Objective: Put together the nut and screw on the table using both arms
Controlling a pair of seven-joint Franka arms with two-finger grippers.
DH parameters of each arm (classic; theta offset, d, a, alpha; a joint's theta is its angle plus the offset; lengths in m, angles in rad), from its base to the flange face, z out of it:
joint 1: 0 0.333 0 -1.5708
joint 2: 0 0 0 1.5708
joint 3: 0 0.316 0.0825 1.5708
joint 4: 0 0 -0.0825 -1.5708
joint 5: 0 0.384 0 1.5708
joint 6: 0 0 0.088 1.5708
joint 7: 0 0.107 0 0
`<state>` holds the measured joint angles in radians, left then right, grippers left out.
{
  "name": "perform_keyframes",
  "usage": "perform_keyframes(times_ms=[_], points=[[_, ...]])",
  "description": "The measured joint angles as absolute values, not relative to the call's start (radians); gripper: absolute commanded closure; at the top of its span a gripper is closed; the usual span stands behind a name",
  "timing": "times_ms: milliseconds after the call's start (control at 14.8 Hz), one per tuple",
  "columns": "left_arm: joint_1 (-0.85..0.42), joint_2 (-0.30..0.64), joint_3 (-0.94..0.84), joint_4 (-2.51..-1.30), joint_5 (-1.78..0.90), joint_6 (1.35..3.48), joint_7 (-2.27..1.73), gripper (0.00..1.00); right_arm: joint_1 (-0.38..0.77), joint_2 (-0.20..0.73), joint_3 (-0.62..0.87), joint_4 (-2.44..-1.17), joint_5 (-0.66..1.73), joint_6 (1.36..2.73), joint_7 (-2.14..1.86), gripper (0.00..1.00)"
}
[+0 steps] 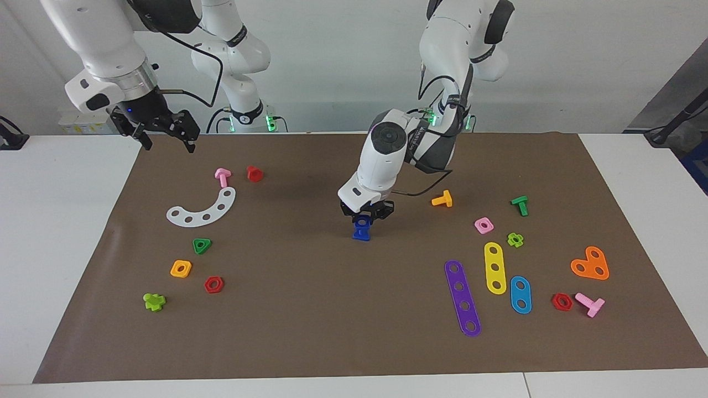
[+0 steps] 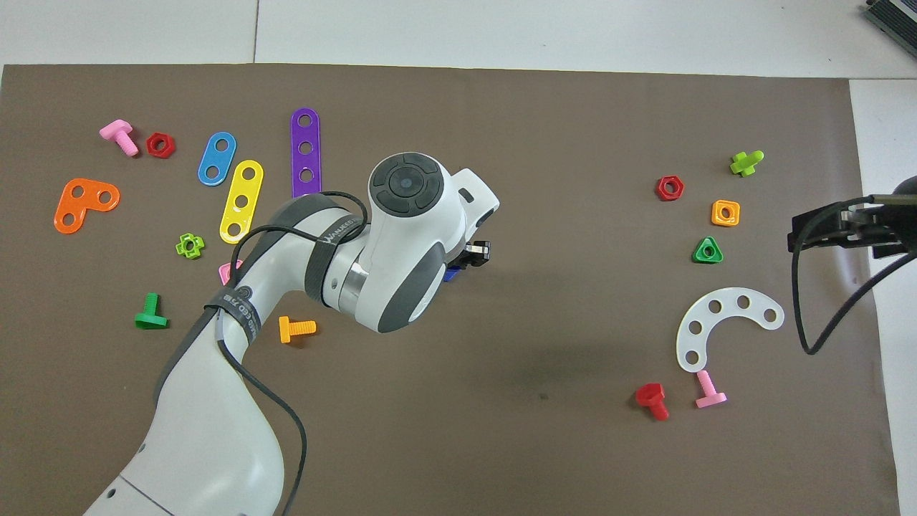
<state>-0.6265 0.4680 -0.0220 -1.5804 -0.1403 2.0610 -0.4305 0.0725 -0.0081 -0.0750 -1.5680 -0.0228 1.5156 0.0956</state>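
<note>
Facing view
- The brown mat (image 1: 310, 309) lies on the white table (image 1: 55, 232).
- The left gripper (image 1: 363, 217) hangs over the middle of the mat, straight above the screw (image 1: 361, 234).
- Its fingers are clenched on the dark blue nut (image 1: 362, 222).
- The nut sits just on top of the screw's stem. I cannot tell if it is pushed on.
- The screw stands on its flat head, stem up, in the middle of the mat.
- From the screw, the orange bolt (image 1: 442, 199) is at 2 o'clock, and the pink square nut (image 1: 484, 225) is at 3 o'clock.
- The right gripper (image 1: 166, 134) waits in the air over the mat's corner at the right arm's end. Its fingers are spread wide and hold nothing.
- From the screw, the white curved strip (image 1: 202, 210) is at 9 o'clock, and the green triangle nut (image 1: 202, 245) is just under it at 8 o'clock.

Overhead view
- The left arm (image 2: 315, 287) comes in from 7 o'clock and hides almost all of the nut and screw.
- Only a small bit of blue, the screw (image 2: 450, 273), peeks out by the left gripper (image 2: 476, 253).
- The right gripper (image 2: 799, 240) pokes in at 3 o'clock, over the mat's edge.
- The orange square nut (image 2: 725, 213) is well apart from the screw, at 3 o'clock from it.
</note>
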Motion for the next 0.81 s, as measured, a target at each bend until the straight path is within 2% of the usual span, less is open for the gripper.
perform_keyframes(times_ms=[812], points=[[-0.626, 0.490, -0.021, -1.580, -0.140, 2.087, -0.430, 0.95, 0.073, -0.008, -0.075, -1.568, -0.023, 1.516, 0.096, 0.00]])
